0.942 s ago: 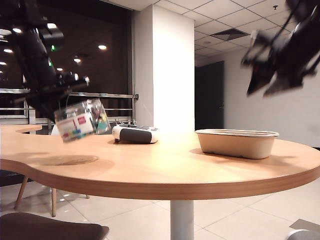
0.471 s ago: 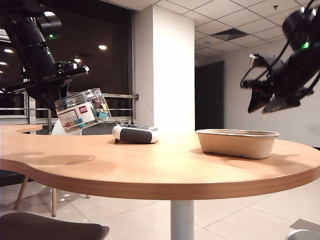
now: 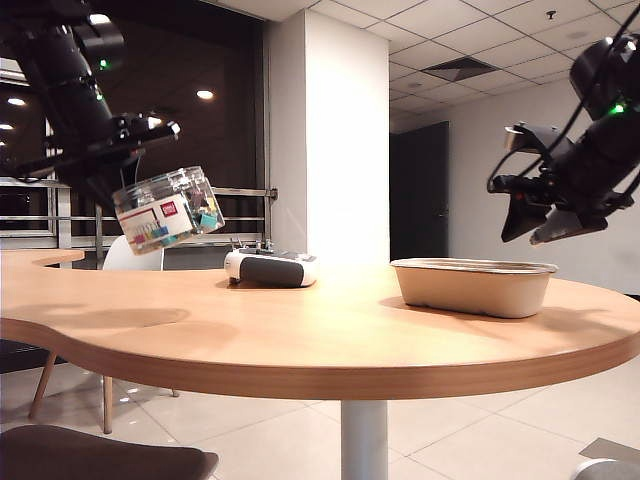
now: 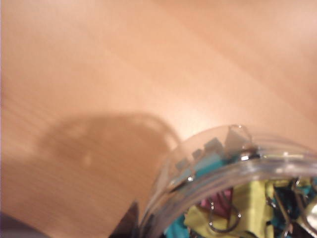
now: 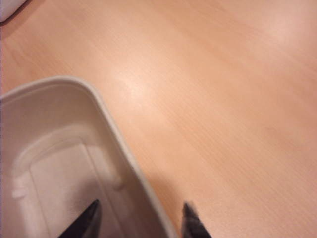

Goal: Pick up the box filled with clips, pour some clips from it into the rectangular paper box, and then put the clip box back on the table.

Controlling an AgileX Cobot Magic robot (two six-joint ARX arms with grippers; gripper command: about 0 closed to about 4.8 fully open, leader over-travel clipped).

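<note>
Hanging in the air at the left of the exterior view, the clip box (image 3: 167, 209) is tilted, its white-and-red label facing the camera and its open mouth turned up and slightly to the left. The left gripper (image 3: 128, 150) is clenched on it from behind and above, well clear of the table (image 3: 300, 330), where a soft shadow lies below the tub. In the left wrist view the tub's clear rim (image 4: 218, 163) curves across the lower right of the frame, with yellow, teal and pink binder clips (image 4: 247, 208) packed inside it.

At the right of the exterior view the right gripper (image 3: 538, 220) hovers above the right end of the rectangular paper box (image 3: 472, 285), its two dark fingers spread and holding nothing. The right wrist view shows those fingertips (image 5: 84, 223) at the lower edge of the frame, straddling the tray's rolled rim (image 5: 116, 144) along one straight side.

The paper tray sits flat on the table at centre right. A white-and-dark-grey device (image 3: 270, 268) rests on the table between tub and tray.
</note>
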